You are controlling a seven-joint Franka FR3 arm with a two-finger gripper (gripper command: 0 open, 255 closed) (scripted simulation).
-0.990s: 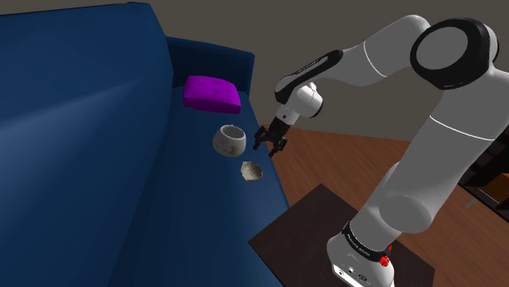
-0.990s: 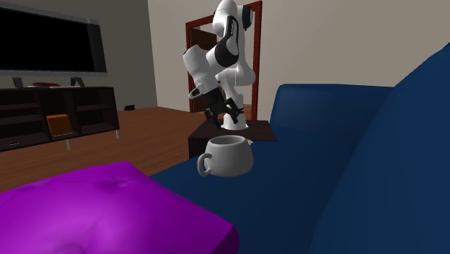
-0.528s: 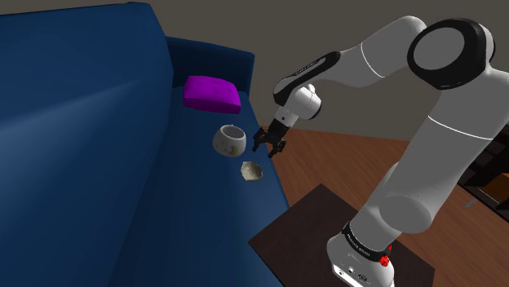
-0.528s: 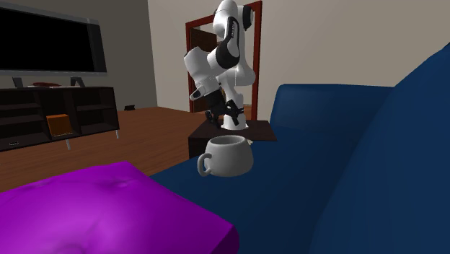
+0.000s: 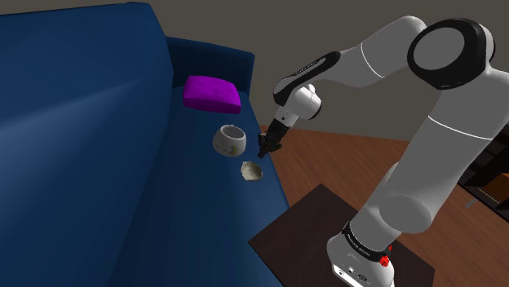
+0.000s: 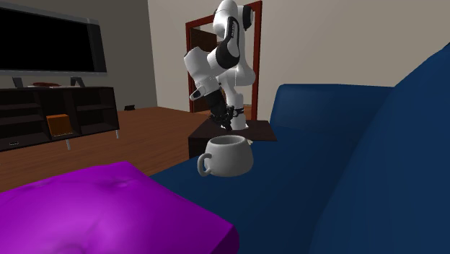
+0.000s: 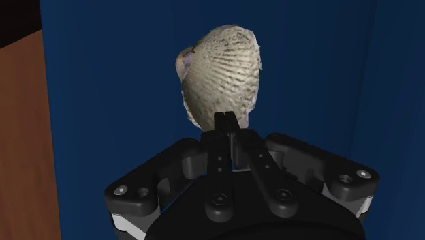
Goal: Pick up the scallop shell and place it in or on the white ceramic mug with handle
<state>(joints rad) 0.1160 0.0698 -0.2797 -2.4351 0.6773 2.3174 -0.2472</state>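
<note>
The scallop shell (image 5: 251, 170), pale and ribbed, lies on the blue sofa seat (image 5: 179, 212) near its front edge. The wrist view has the shell (image 7: 221, 71) just beyond the fingertips, apart from them. My gripper (image 5: 263, 150) hangs a little above the shell with its fingers (image 7: 227, 123) met on nothing. The white mug (image 5: 229, 140) stands upright on the seat, just past the shell on the shoulder view's left of the gripper. In the second exterior view the mug (image 6: 227, 154) is in front of the gripper (image 6: 223, 120), handle towards that view's left.
A purple cushion (image 5: 211, 94) lies on the seat beyond the mug, and near the camera as the cushion (image 6: 108, 209). The sofa back (image 5: 73, 122) rises on the shoulder view's left. The dark stand (image 5: 326, 236) sits on wooden floor (image 5: 343, 155). A TV cabinet (image 6: 58, 119) is far off.
The fingers stood apart in the earlier frames and have now come together on nothing. The arm has hardly moved; shell and mug lie where they were.
</note>
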